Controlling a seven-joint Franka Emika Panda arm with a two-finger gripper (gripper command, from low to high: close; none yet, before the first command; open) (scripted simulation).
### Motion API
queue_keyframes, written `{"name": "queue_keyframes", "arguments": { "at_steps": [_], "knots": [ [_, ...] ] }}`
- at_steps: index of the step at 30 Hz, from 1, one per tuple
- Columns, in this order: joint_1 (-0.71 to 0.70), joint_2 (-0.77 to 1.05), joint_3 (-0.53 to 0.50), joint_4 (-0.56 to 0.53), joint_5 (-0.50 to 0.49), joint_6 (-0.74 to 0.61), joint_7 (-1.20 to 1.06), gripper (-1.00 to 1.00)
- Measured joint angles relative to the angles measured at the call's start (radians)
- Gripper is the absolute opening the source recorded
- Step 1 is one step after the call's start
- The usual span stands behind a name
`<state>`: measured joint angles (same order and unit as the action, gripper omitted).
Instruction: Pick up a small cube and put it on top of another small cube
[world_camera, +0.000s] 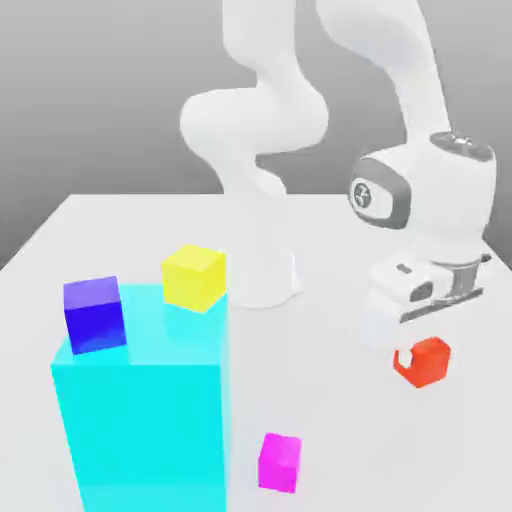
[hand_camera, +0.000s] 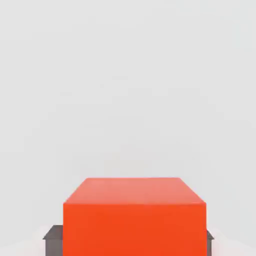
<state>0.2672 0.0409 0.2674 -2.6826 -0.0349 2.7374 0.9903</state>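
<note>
The cyan block (world_camera: 150, 430) stands nearest. Just beside it, to the exterior view's right, lies the magenta cube (world_camera: 280, 463). Well apart from the block, farther right, the red-orange cube (world_camera: 426, 362) sits between the gripper's (hand_camera: 134, 245) 2 fingers (hand_camera: 54, 246), which clasp its 2 opposite sides. Atop the block are 2 cubes: the dark blue-purple cube (world_camera: 95, 316) by its left edge, the yellow cube (world_camera: 193, 279) toward its far right corner.
</note>
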Motion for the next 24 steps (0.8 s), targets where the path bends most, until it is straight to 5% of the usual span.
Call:
{"name": "queue_keyframes", "arguments": {
  "at_steps": [16, 21, 22, 24],
  "knots": [
    [-0.428, -0.243, -0.311, 0.451, 0.040, -0.693, 0.293, -1.00],
    [-0.492, -0.220, -0.372, 0.390, 0.020, -0.621, 0.303, -1.00],
    [-0.493, -0.210, -0.374, 0.372, 0.020, -0.594, 0.302, 1.00],
    [-0.493, -0.210, -0.374, 0.372, 0.020, -0.594, 0.302, 1.00]
  ]
}}
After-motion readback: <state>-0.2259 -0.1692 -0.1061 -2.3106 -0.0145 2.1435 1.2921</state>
